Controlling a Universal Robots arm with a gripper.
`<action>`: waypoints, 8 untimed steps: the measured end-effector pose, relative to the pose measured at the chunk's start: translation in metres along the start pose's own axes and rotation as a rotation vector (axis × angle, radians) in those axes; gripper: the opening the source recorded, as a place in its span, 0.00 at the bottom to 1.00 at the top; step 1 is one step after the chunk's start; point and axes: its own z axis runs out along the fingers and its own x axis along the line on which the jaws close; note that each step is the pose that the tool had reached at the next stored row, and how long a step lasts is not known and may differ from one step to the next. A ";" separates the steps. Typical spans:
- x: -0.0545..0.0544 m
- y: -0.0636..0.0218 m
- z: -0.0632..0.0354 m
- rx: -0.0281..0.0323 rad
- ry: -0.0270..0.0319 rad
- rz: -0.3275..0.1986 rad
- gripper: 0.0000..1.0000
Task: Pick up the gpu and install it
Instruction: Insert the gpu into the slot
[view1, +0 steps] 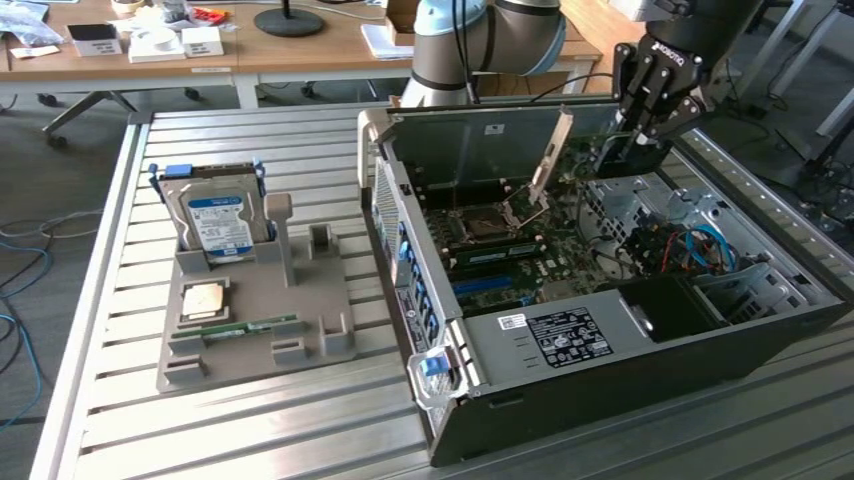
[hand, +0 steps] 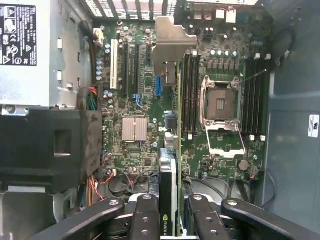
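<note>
Wrist view: gripper (hand: 172, 212) clenched on graphics card (hand: 168, 175), edge-on, long axis parallel to motherboard slots (hand: 132, 65), bracket (hand: 172, 40) toward case (hand: 292, 75) rear wall.

gpu (hand: 167, 182) near end hidden between fingers (hand: 145, 220), themselves cut by frame edge; whether seated, cannot tell.

One computer case (view1: 747, 350) is counted, lying open. Inside the case are counted one gpu (hand: 168, 175), one processor socket (hand: 221, 107), one silvery heatsink (hand: 135, 129), one white expansion slot (hand: 114, 64) and one power supply (view1: 574, 335). Beside the case are counted one gray holder (view1: 320, 330), one hard drive (view1: 220, 222), one square processor chip (view1: 203, 299) and one green RAM stick (view1: 254, 327).
</note>
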 end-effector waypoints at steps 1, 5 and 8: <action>0.000 0.0000 0.0000 0.0000 0.0000 0.003 0.27; 0.000 0.0006 0.0015 0.0002 -0.0004 0.004 0.27; 0.000 0.0011 0.0041 0.0001 -0.0001 0.005 0.27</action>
